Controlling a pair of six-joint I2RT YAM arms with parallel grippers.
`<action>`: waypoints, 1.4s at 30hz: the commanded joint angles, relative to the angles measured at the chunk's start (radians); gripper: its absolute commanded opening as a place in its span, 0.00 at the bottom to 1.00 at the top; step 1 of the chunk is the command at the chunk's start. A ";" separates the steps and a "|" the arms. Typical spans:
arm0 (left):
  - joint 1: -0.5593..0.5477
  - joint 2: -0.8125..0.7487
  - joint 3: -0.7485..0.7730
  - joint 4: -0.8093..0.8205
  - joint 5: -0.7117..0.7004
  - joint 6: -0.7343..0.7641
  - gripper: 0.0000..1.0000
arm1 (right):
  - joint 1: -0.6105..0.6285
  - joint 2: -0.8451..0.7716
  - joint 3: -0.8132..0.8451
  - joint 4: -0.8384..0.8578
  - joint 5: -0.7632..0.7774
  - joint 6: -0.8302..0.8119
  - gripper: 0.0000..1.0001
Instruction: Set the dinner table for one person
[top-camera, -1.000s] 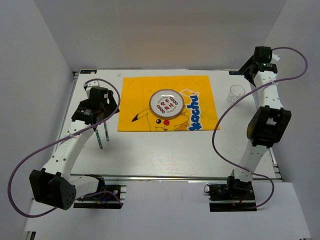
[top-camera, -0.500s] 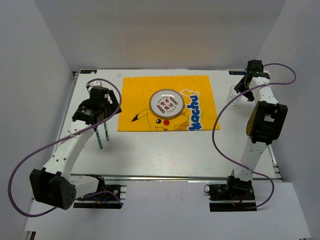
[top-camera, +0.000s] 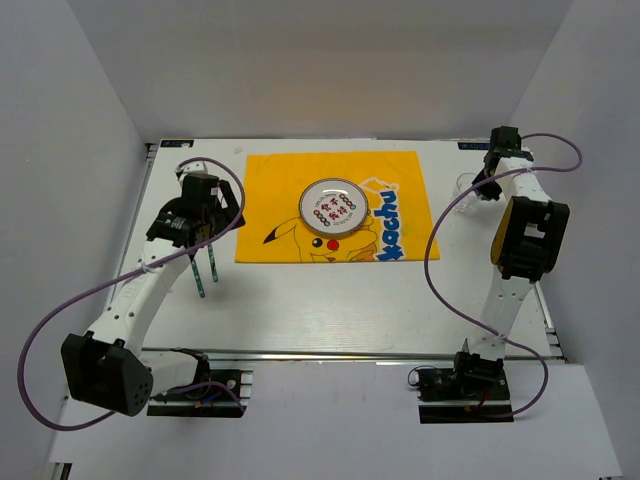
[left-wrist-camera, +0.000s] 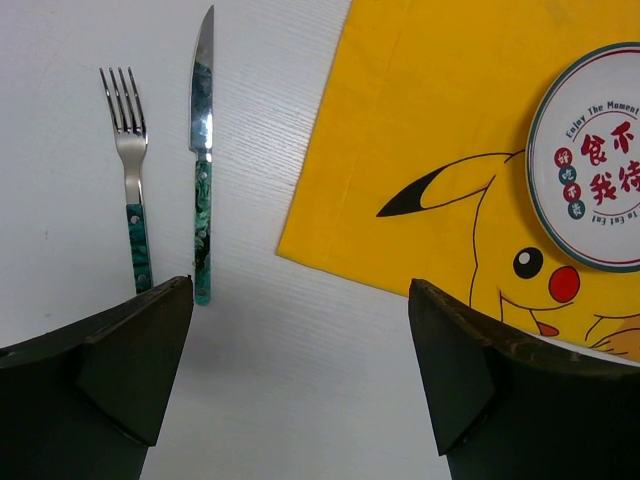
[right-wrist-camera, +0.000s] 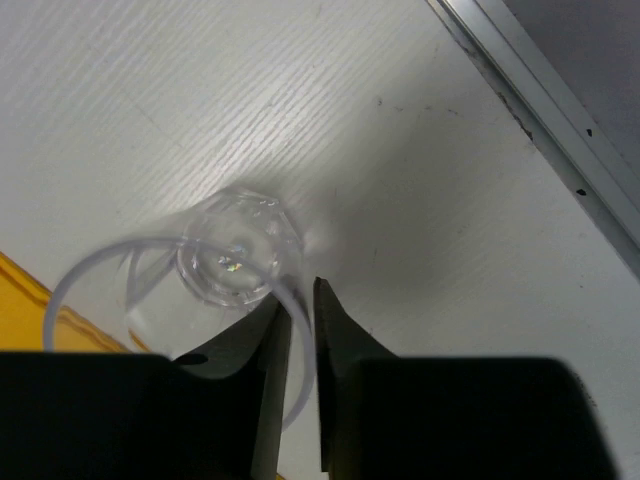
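Observation:
On the white dinner table (top-camera: 330, 300) lies a yellow placemat (top-camera: 335, 205) with a round plate (top-camera: 333, 207) on it. To its left, a fork (left-wrist-camera: 130, 170) and a knife (left-wrist-camera: 203, 150) with green handles lie side by side. My left gripper (left-wrist-camera: 300, 370) hangs open above bare tabletop near them, holding nothing. At the back right stands a clear glass (right-wrist-camera: 235, 255). My right gripper (right-wrist-camera: 300, 330) is shut on its rim, one finger inside and one outside. From above, that gripper (top-camera: 478, 188) covers only part of the glass (top-camera: 466, 183).
The placemat's edge (left-wrist-camera: 420, 150) and the plate (left-wrist-camera: 600, 160) sit to the right of the left gripper. A metal rail (right-wrist-camera: 540, 90) borders the table just beyond the glass. Grey walls enclose the back and both sides.
The right arm has come down onto the glass and its jaws have closed on the rim. The left arm, cutlery, plate and placemat have stayed put.

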 joint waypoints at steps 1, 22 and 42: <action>-0.004 -0.008 -0.005 0.017 0.009 0.010 0.98 | -0.009 -0.008 0.003 0.033 0.001 -0.001 0.06; 0.005 0.019 -0.015 0.043 0.056 0.027 0.98 | 0.229 0.178 0.362 0.215 -0.295 -0.089 0.00; 0.005 0.062 -0.013 0.043 0.067 0.041 0.98 | 0.249 0.341 0.552 0.219 -0.261 -0.188 0.00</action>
